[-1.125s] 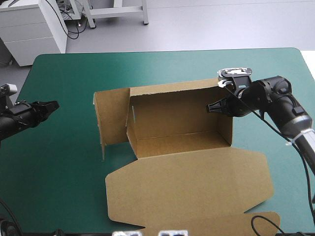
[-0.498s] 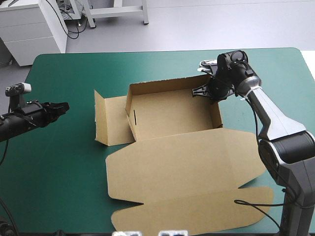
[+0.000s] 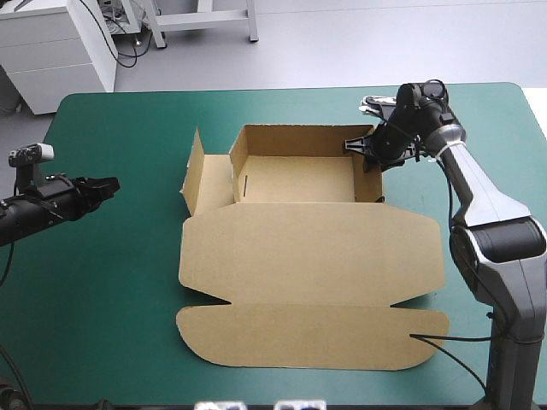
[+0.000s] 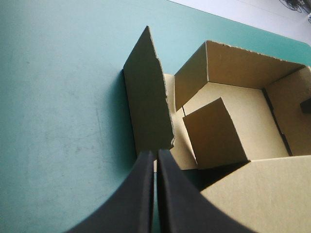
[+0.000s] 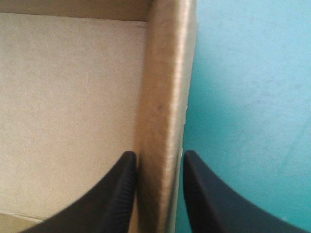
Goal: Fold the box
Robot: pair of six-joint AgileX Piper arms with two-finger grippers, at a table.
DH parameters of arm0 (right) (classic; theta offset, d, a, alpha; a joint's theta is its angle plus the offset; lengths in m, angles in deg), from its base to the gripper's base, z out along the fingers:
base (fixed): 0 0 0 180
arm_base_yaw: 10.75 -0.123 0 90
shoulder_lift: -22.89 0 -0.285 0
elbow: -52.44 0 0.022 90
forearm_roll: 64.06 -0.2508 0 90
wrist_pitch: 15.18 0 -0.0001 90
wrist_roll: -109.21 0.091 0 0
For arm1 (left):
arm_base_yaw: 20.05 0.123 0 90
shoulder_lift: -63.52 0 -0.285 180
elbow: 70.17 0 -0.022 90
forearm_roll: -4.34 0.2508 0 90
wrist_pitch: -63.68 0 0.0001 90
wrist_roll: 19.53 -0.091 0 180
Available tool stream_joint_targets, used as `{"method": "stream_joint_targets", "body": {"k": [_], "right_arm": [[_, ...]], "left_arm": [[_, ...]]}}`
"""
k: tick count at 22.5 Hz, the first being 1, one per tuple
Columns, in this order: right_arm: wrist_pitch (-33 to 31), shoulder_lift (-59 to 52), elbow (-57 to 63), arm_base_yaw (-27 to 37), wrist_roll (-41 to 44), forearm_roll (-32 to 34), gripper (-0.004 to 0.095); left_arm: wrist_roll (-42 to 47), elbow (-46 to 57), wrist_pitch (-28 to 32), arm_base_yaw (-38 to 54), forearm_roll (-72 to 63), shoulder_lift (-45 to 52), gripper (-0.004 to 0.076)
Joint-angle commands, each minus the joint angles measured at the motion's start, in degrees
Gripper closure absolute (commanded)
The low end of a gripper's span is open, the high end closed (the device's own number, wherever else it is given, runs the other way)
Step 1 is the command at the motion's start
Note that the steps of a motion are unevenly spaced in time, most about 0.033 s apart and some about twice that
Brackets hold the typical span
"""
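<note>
The box [image 3: 299,179] has swung round since just before: it sat skewed on the tabletop [image 3: 111,282], and now its back wall runs square with the far edge, with the tray in the middle of the table, a little toward the far side. The wide lid [image 3: 312,256] lies flat toward the near edge. The loose side flap [image 3: 195,171] on the left still stands nearly upright, leaning out from the tray. My guess is that this turn lines the flap up for tucking over the left wall, which is not yet done.

The right claw [image 3: 366,149] straddles the tray's right wall [image 5: 165,73], one finger inside and one outside, open wider than the thickness of the board, so it does not have the box pinched now but is probably what turned it.

The left claw [image 3: 109,184] hangs over bare teal-green cover well left of the box, fingers pressed together and holding nothing, its tip aimed at the standing flap.
</note>
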Motion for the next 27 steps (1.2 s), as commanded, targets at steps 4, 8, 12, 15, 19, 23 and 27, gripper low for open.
{"method": "stream_joint_targets", "body": {"k": [4, 8, 12, 15, 19, 23, 27], "right_arm": [[-0.29, -3.4, -1.97, 0.66, -1.37, -2.18, 0.0189], [-0.29, -4.35, -4.1, 0.66, -0.76, -3.94, 0.0117], [-0.42, -10.06, -4.0, 0.66, -0.04, -3.65, 0.0118], [-0.42, -13.36, -4.0, 0.48, 0.33, -4.28, 0.0125], [-0.42, -16.01, -4.0, 0.06, 1.02, -5.32, 0.0125], [-0.42, -18.74, 3.82, 0.06, 1.34, -5.23, 0.0125], [-0.3, -19.44, 11.78, 0.06, 0.13, -5.23, 0.0125]], "left_arm": [[-0.1, -1.86, 0.23, -0.26, -3.46, 1.38, 0.0715], [-0.1, -1.86, 0.23, -0.26, -3.36, 1.38, 0.0715], [-0.1, -1.86, 0.49, -0.26, -3.36, 1.38, 0.0715], [0.06, -1.86, 0.49, -0.26, -3.36, 1.38, 0.0715], [0.06, -1.86, 0.49, -0.26, -3.36, 1.38, 0.0715], [0.06, -1.86, 0.49, -0.26, -3.36, 1.38, 0.0715], [0.06, -1.86, 0.42, -0.26, -3.36, 1.38, 0.0715]]}}
